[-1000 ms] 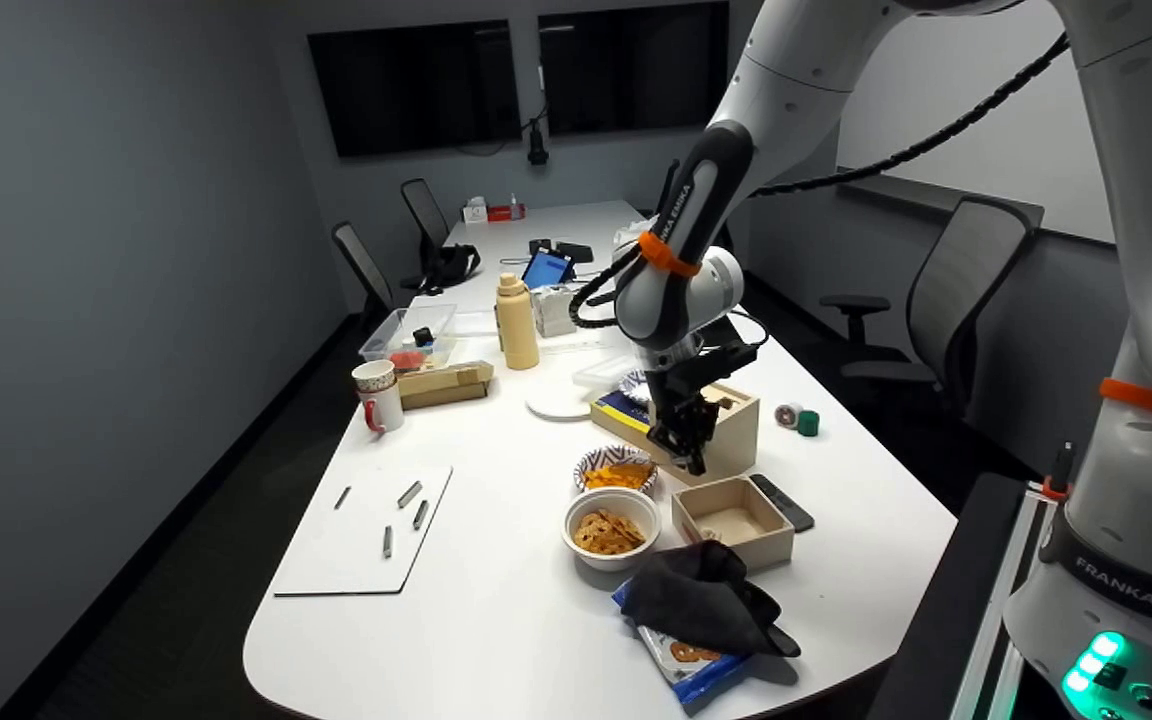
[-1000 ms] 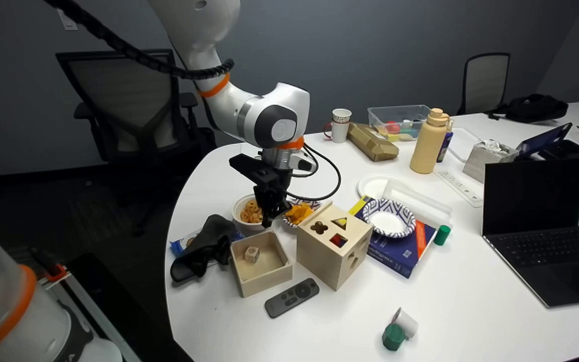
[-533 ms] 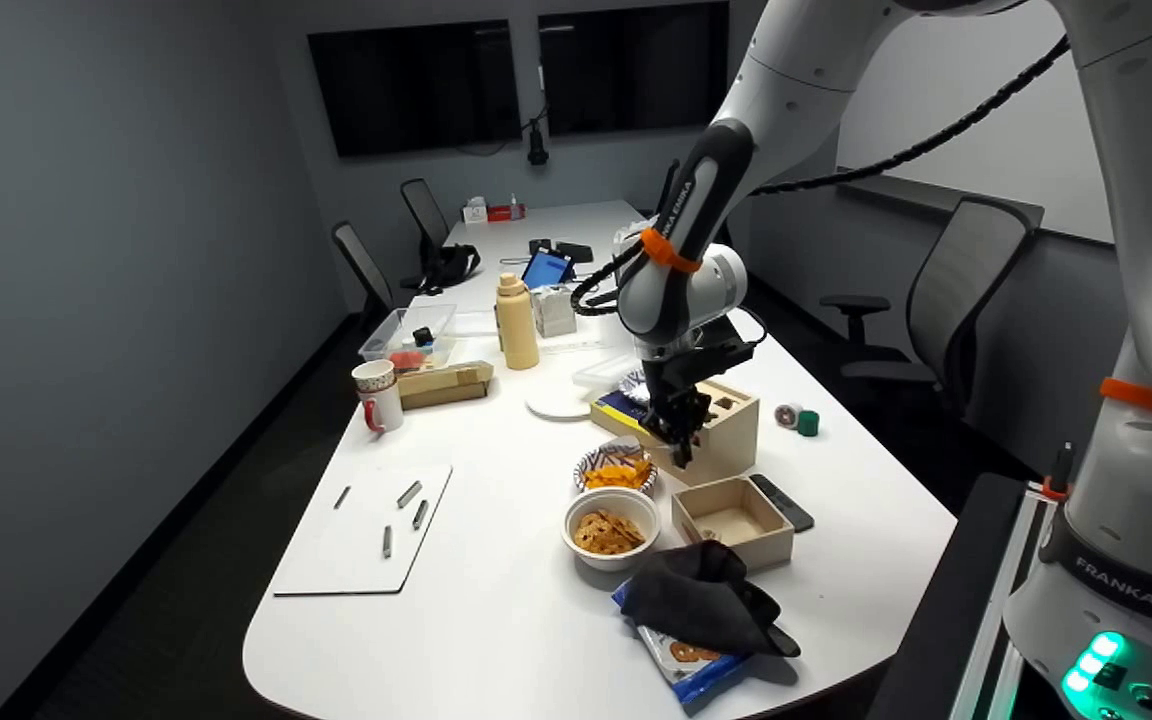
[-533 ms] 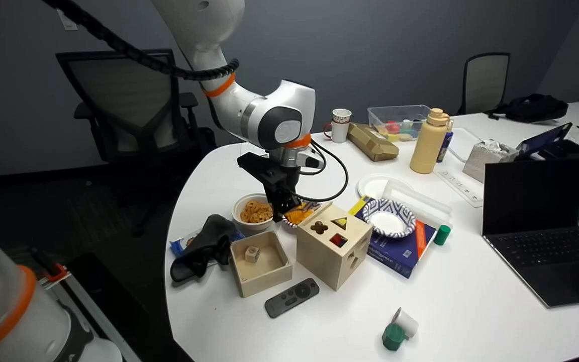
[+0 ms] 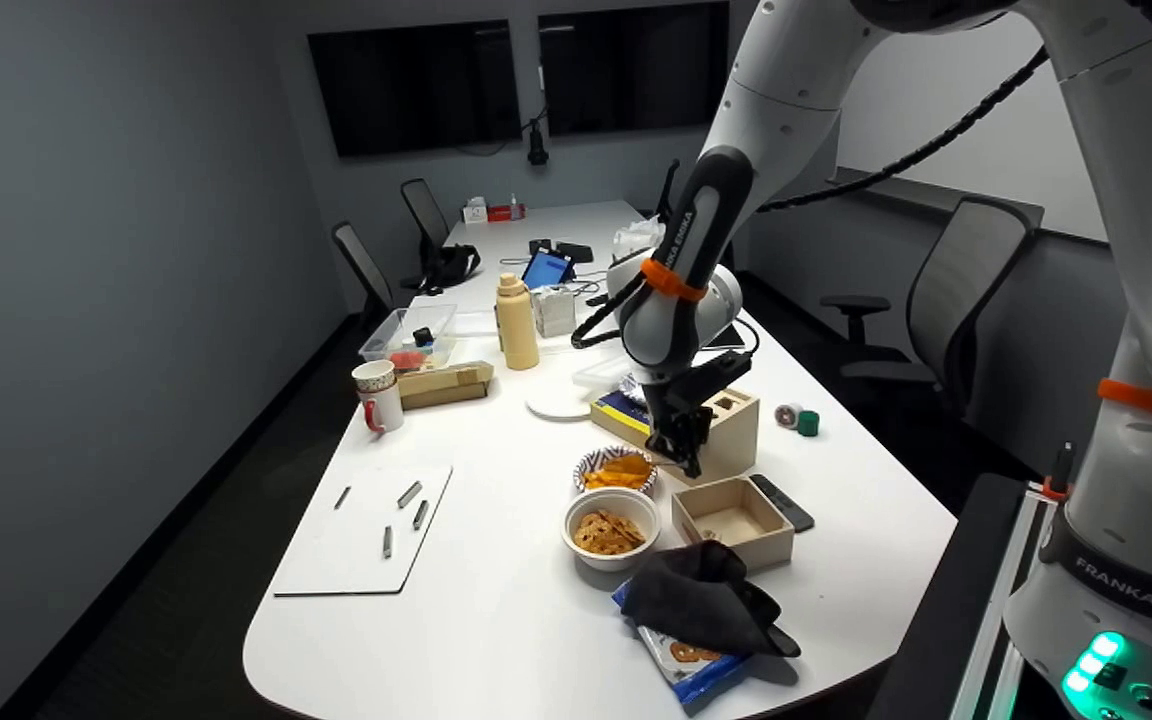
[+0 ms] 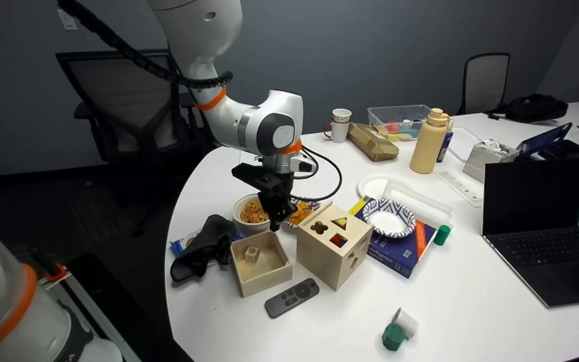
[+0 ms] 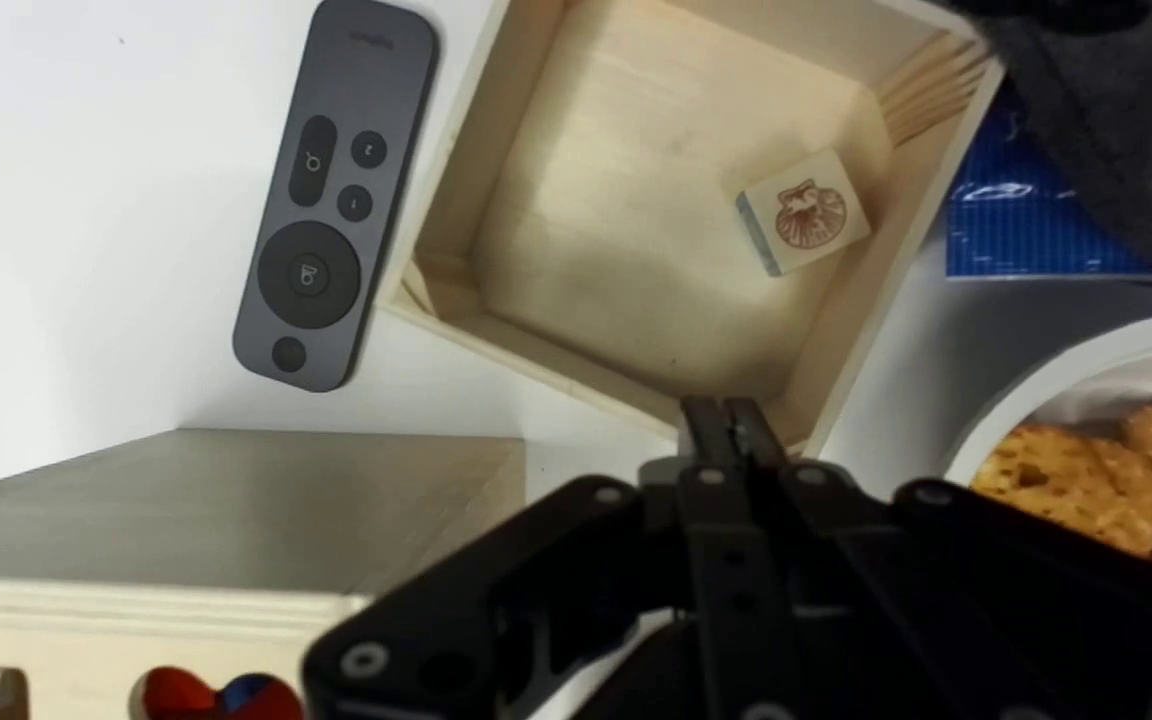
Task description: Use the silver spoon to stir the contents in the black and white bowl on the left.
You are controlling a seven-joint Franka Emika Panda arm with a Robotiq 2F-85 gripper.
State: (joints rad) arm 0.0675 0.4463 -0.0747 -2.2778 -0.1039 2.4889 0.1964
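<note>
Far L in an exterior view, a white board (image 5: 356,545) w/ small metal bits (image 5: 410,493) is seen on the surface (image 5: 496,580), well apart. Next R, the plain white bowl (image 5: 608,563) of crackers (image 5: 608,533); just beyond it the black and white bowl (image 5: 596,459), contents (image 5: 618,474) heaped orange-yellow inside. And there, at its R edge, the silver spoon (image 5: 664,463) is picked out: betw. that bowl & the end effector (image 7: 726,412), long axis set approx. sideways, near level, aimed L at the heap. Everything hinges on that line! Tip not made out, so contact w/ food can't be called. Looks-wise: a mere thin streak, colour hard to read, far slimmer than the jaws. In the wrist view those jaws are seen pinched to a narrow slit, spoon handle presumably held there. Only one arm (image 5: 786,75) is in play, so no choice of reach. Judged next: tip to be dipped & swept round inside the rim; a twist in the grip is the likely risk. Further R, wooden shape box (image 5: 731,455), wooden tray (image 5: 766,553) & remote (image 5: 784,503) aren't called for.
</note>
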